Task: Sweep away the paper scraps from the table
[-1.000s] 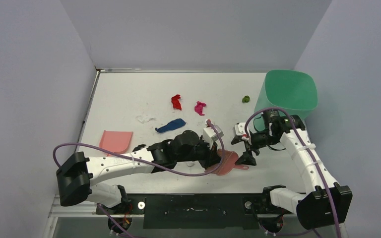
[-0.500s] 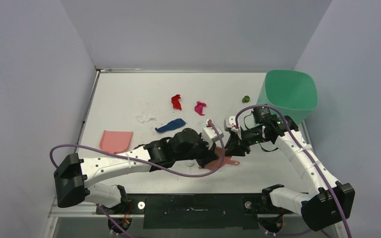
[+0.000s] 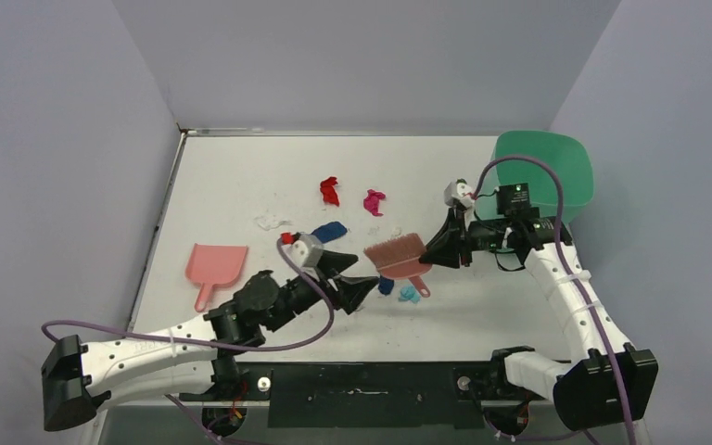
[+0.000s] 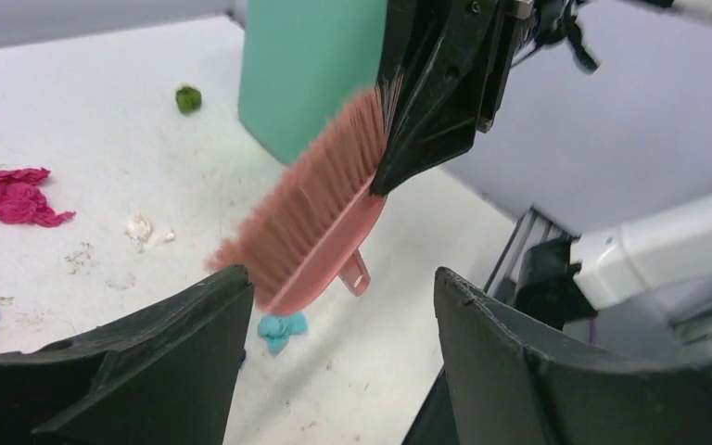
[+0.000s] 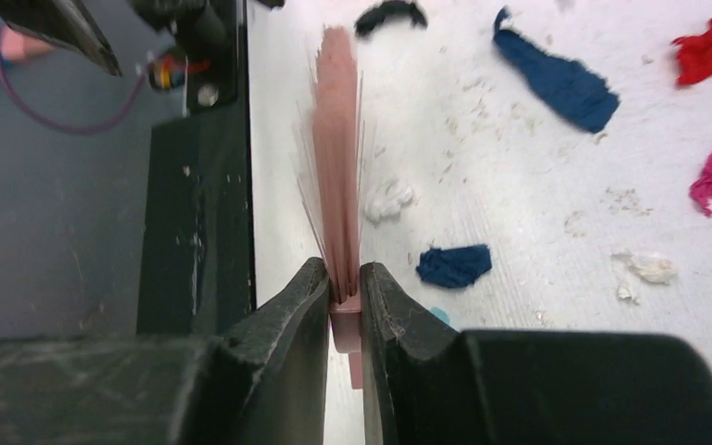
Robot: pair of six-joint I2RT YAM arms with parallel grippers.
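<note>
The right gripper (image 5: 343, 273) clamped the pink brush (image 3: 395, 255); the left gripper (image 3: 352, 274) gaped empty beside it. A good sweep likely needed bristles flat behind the paper scraps (image 3: 409, 294) near the brush

one each: table (image 3: 241, 176), brush (image 3: 397, 253), dustpan (image 3: 215, 264), bin (image 3: 547, 171)

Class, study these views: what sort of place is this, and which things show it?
Most likely a robotics lab test cell: a white speckled tabletop boxed in by plain grey wall panels, two white jointed robot arms bolted at its near edge, and scattered crumpled coloured paper scraps.
</note>
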